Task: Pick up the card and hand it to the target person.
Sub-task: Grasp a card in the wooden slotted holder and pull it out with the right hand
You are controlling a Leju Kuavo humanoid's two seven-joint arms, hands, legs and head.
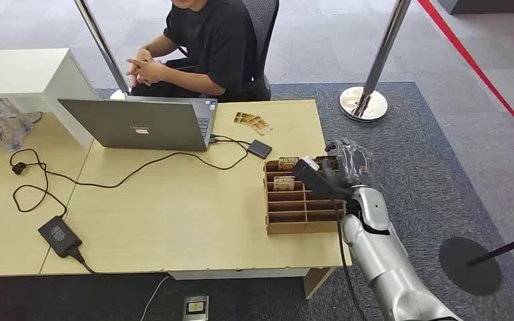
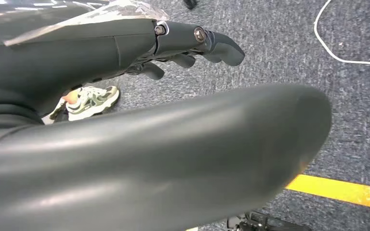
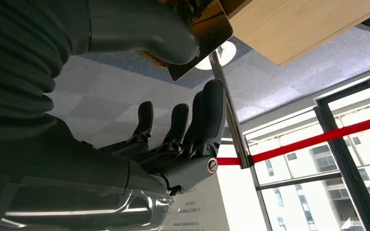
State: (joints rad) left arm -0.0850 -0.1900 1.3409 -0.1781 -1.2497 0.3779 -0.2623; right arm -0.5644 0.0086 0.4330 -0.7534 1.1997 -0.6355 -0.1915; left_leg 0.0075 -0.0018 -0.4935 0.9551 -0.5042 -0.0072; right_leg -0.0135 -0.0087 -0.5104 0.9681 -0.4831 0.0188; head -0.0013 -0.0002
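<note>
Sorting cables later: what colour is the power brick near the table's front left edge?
Black, the power brick with a black cable; clearest in the head view.

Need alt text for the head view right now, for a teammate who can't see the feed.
The robot's right hand reaches over the far right corner of a wooden slotted card holder on a light wood table. Beyond the table a seated person in black waits behind an open laptop; loose cards lie beside it.
</note>
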